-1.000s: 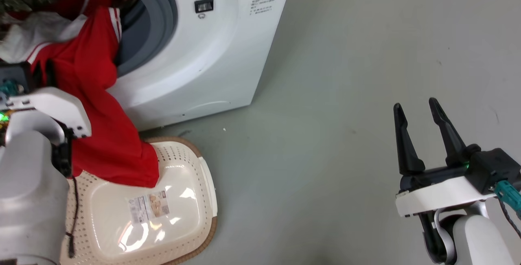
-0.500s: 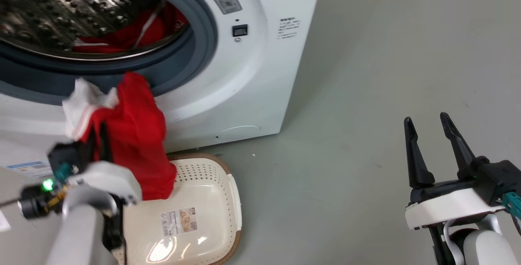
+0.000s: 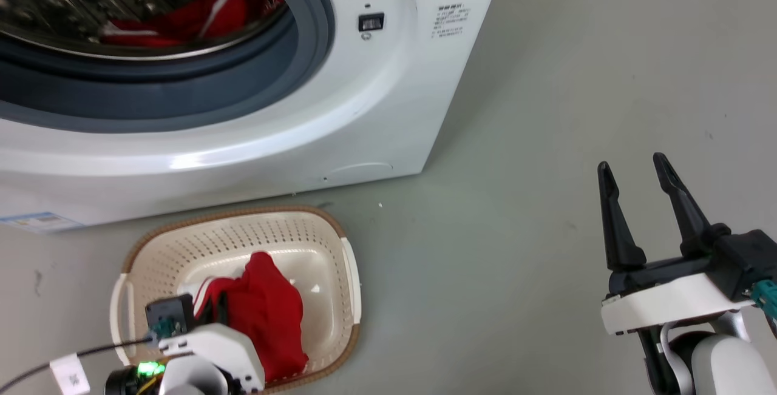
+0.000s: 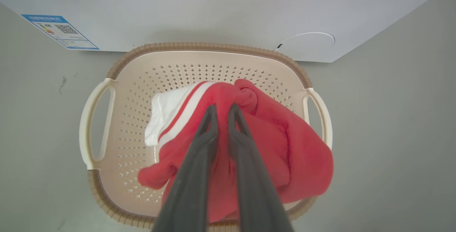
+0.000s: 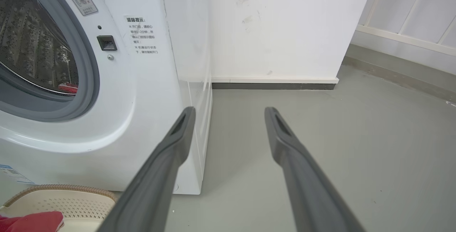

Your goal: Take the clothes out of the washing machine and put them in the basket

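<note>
Clothes: one red garment (image 4: 285, 146) is in the basket (image 4: 206, 46), its top fold pinched by the left gripper (image 4: 222, 108). More red fabric (image 3: 182, 16) lies in the washing machine (image 3: 388, 97), at the basket's 12 o'clock. The right gripper (image 3: 631, 164) is spread at 3 o'clock.

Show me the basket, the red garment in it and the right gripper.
basket (image 4: 210, 46), left wrist view, brown far rim.
red garment (image 4: 306, 153), left wrist view, red fabric.
right gripper (image 3: 630, 160), head view, between its open jaws' tips.

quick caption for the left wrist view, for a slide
Left gripper shut on a red-and-white garment in the cream basket, in front of the white washing machine.
</note>
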Motion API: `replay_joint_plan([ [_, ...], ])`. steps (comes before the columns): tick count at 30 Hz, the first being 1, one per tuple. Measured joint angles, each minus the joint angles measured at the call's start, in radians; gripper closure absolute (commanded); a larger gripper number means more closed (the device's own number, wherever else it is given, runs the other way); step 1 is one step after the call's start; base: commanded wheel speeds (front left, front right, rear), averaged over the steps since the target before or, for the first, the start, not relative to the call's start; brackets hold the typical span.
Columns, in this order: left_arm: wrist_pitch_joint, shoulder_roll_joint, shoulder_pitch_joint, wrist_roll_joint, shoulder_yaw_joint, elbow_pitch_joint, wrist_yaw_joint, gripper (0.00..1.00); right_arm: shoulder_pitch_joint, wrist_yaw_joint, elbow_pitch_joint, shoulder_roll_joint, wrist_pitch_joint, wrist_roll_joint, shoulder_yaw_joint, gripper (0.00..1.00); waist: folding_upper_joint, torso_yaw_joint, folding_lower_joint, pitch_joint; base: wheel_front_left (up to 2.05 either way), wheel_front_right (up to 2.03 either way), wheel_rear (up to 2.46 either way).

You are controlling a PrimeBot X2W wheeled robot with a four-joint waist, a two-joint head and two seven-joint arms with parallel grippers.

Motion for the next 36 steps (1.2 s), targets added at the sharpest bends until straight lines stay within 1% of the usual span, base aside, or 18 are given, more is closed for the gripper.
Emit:
replay_joint_plan([
  [7,0.003,0.026,-0.175,0.0,-0.004,0.187,-0.026,1.0,-0.04,0.0,-0.007,0.0,-0.012,0.004,0.011,0.0,0.0,-0.027,0.0001,0.106,0.0,0.0,0.0],
  [15,-0.013,0.055,-0.364,0.006,-0.007,0.435,-0.035,1.0,-0.09,0.0,0.0,0.0,-0.046,0.022,0.029,0.0,0.0,-0.085,0.0002,0.233,0.0,0.0,0.0],
  [23,-0.032,0.056,-0.466,-0.016,0.002,0.642,-0.044,1.0,-0.113,0.0,0.018,0.0,-0.07,0.037,0.037,0.0,0.0,-0.156,0.0002,0.322,0.0,0.0,0.0],
  [25,-0.029,0.055,-0.479,-0.02,0.001,0.68,-0.052,1.0,-0.12,0.0,0.022,0.0,-0.071,0.038,0.039,0.0,0.0,-0.168,0.0002,0.337,0.0,0.0,0.0],
  [29,-0.024,0.052,-0.509,-0.025,-0.004,0.726,-0.053,1.0,-0.122,0.0,0.026,0.0,-0.078,0.038,0.04,0.0,0.0,-0.184,0.0003,0.36,0.0,0.0,0.0],
  [30,-0.022,0.049,-0.514,-0.025,-0.005,0.733,-0.054,0.93,-0.122,0.0,0.027,0.0,-0.078,0.038,0.04,0.0,0.0,-0.185,0.0003,0.362,0.0,0.0,0.0],
  [31,-0.023,0.046,-0.516,-0.026,-0.006,0.738,-0.054,0.71,-0.122,0.0,0.028,0.0,-0.079,0.038,0.038,0.0,0.0,-0.184,0.0002,0.362,0.0,0.0,0.0],
  [32,-0.024,0.044,-0.518,-0.027,-0.006,0.744,-0.054,0.57,-0.122,0.0,0.03,0.0,-0.079,0.036,0.038,0.0,0.0,-0.182,0.0002,0.36,0.0,0.0,0.0],
  [33,-0.027,0.041,-0.518,-0.028,-0.007,0.748,-0.055,0.22,-0.122,0.0,0.03,0.0,-0.079,0.033,0.038,0.0,0.0,-0.18,0.0002,0.355,0.0,0.0,0.0],
  [34,-0.029,0.039,-0.518,-0.028,-0.009,0.752,-0.059,0.0,-0.123,0.0,0.031,0.0,-0.08,0.032,0.039,0.0,0.0,-0.177,0.0002,0.35,0.0,0.0,0.0],
  [36,-0.037,0.026,-0.517,-0.039,-0.007,0.759,-0.065,0.0,-0.123,0.0,0.036,0.0,-0.08,0.026,0.04,0.0,0.0,-0.17,0.0002,0.331,0.0,0.0,0.0],
])
